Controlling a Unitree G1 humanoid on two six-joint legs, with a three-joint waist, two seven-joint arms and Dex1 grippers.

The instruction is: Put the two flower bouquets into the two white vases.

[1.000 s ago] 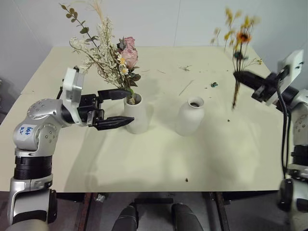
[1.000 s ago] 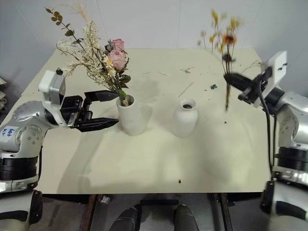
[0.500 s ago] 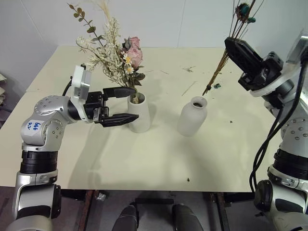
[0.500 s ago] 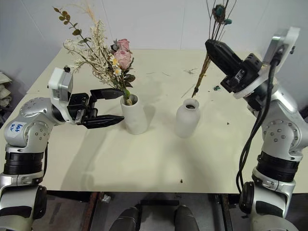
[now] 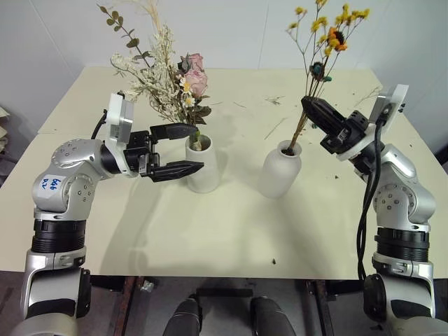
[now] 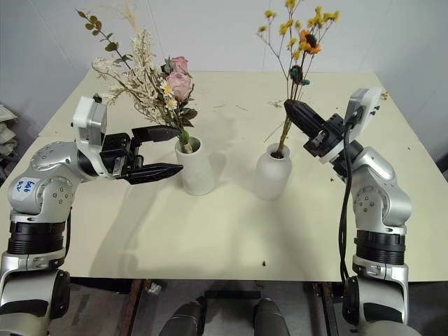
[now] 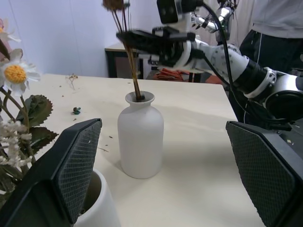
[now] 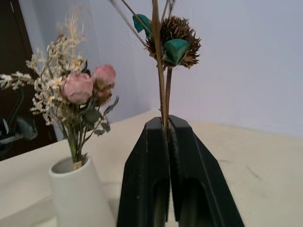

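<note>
The bushy pink-rose bouquet (image 5: 168, 77) stands in the straight white vase (image 5: 204, 175). My left gripper (image 5: 200, 147) is open right beside that vase, one finger (image 5: 175, 131) by its rim and the other lower down, with nothing held. The bottle-shaped white vase (image 5: 278, 171) stands to the right. My right gripper (image 5: 308, 105) is shut on the stems of the thin yellow-orange bouquet (image 5: 325, 31), just above the bottle. The stems' lower ends (image 7: 137, 92) sit inside the bottle's narrow mouth, and the bunch leans slightly right.
Loose twigs (image 5: 271, 99) and a small teal scrap (image 5: 311, 123) lie on the far part of the cream table (image 5: 210, 238). A dark speck (image 5: 273, 261) lies near the front edge. A person (image 7: 279, 28) stands beyond the table in the left wrist view.
My right gripper has moved to the left, and the yellow-orange bouquet's stem ends have gone from above the bottle vase into its mouth. The left gripper has stayed in place, open.
</note>
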